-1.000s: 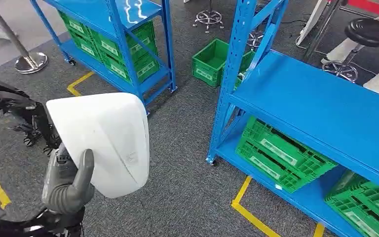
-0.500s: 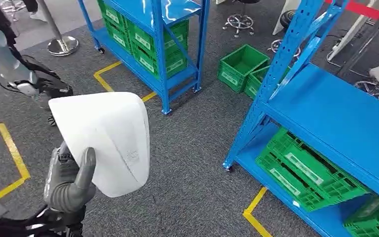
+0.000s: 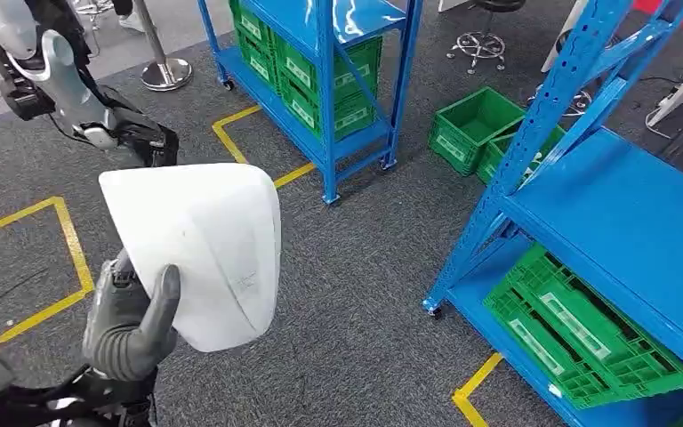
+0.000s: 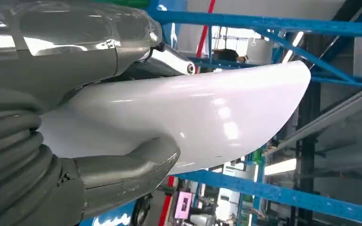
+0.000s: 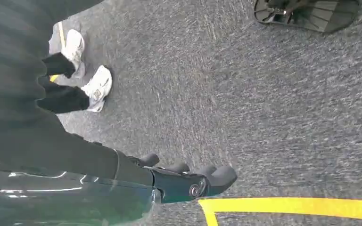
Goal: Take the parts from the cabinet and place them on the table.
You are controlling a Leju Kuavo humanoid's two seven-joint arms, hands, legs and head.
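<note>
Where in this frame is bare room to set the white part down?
The right blue rack's upper shelf is bare. Grey carpet lies open between the two racks. Crowded: the far rack and the near rack's bottom shelf, packed with green crates. The left hand holds the white part.

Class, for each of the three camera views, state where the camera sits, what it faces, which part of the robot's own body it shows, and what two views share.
Head view: high on the body, looking down at grey carpet and blue shelving racks; the left hand holds a white curved part.
Left wrist view: behind the left hand, facing the part and blue rack beams.
Right wrist view: on the hanging arm, facing the floor; right hand, a person's white shoes.
Shared: head and left wrist views both show the held part.
</note>
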